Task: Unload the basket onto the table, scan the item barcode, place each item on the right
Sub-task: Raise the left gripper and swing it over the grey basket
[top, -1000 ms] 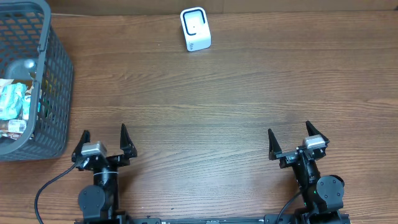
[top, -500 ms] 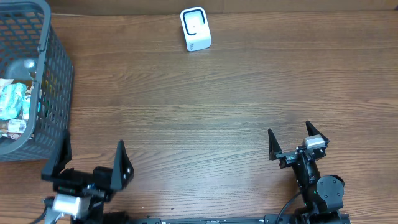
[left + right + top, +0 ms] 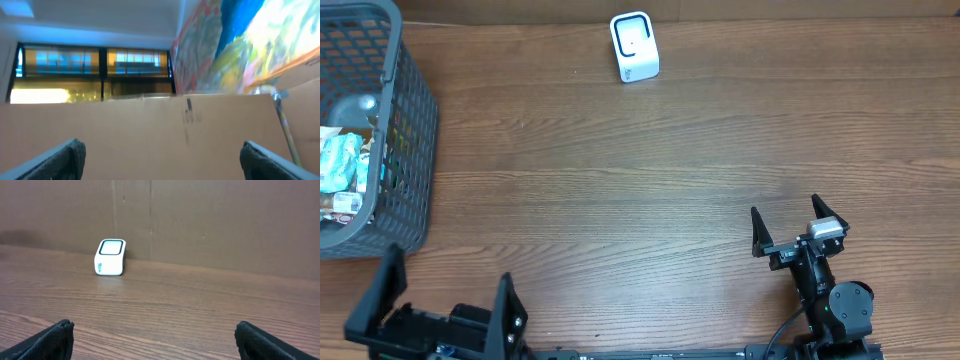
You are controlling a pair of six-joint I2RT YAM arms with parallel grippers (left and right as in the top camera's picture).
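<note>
At the far edge of the worktop (image 3: 670,150), a little left of centre, I see the white barcode scanner (image 3: 634,46) standing alone, well apart from everything else. The right wrist camera looks straight at it (image 3: 110,256): it stands with a brown board behind it and its dark-rimmed window faces up and towards me.

Over on the far left sits the grey mesh basket (image 3: 415,120). The goods to be scanned lie inside it. I can make out pale green-and-white packets (image 3: 338,162) and something silvery behind them, but no barcode is readable from here.

The left claw (image 3: 442,305) is at the near left corner, close to the basket's near wall, spread wide and holding nothing. Its camera is tipped upward, showing a cardboard wall (image 3: 150,125) and lit windows (image 3: 90,62) rather than the worktop. The right claw (image 3: 787,222) hangs over the near right of the worktop, also spread fully open and empty, pointing towards the scanner.
</note>
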